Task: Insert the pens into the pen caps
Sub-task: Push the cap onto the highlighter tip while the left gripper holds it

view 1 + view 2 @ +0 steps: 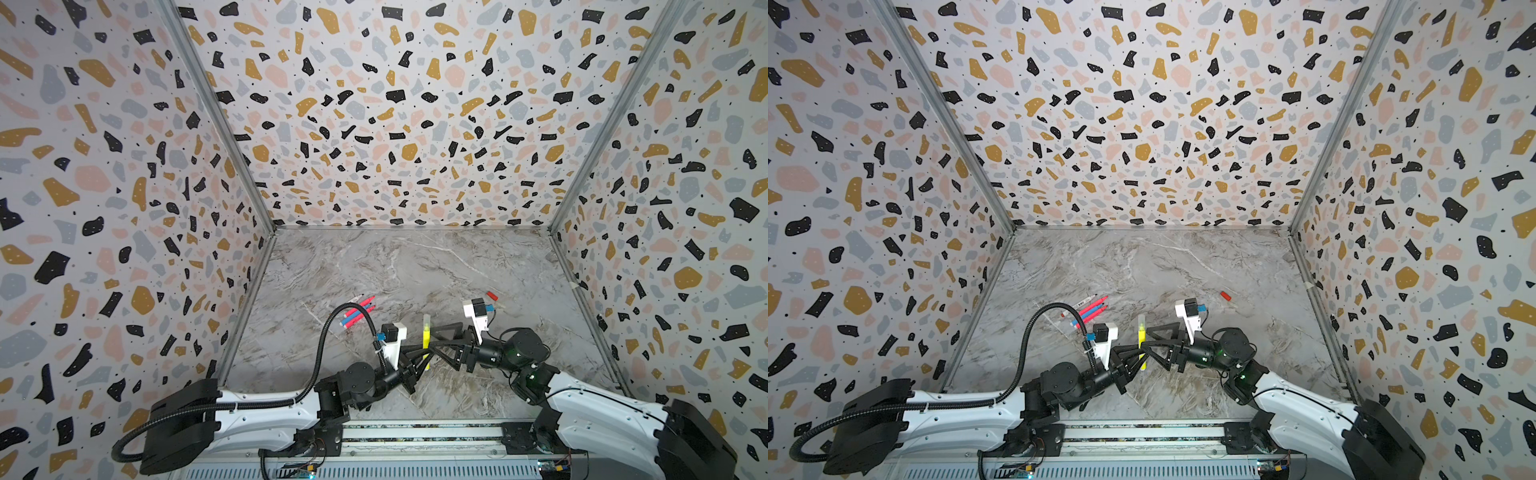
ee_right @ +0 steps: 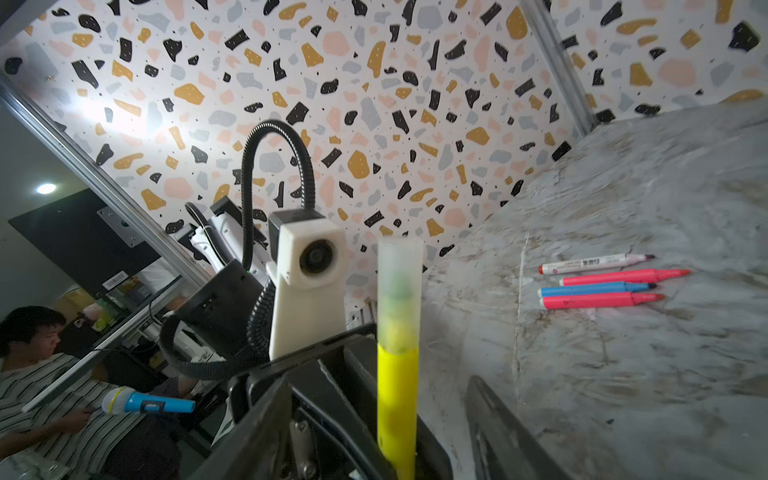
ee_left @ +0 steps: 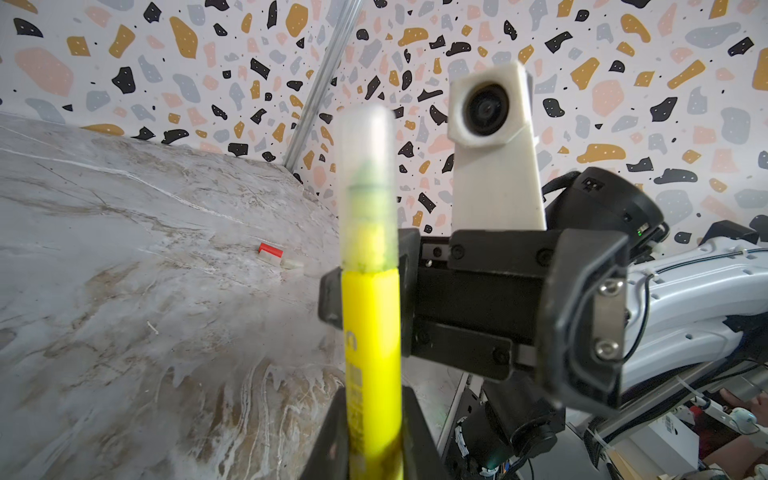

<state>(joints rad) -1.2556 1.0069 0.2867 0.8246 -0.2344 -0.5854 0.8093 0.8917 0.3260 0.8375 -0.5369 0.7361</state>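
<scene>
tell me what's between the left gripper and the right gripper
The yellow pen, clamped in the left gripper, with the right gripper open either side of it; seen in both top views.

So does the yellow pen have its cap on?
On. A frosted see-through cap covers the tip of the yellow pen and sits right against its barrel, as both wrist views show.

White arms (image 1: 266,409), ribbed black cable (image 1: 321,349), black left end effector (image 1: 424,353)

Left gripper (image 1: 424,352) tight; right gripper (image 1: 431,338) wide
</scene>
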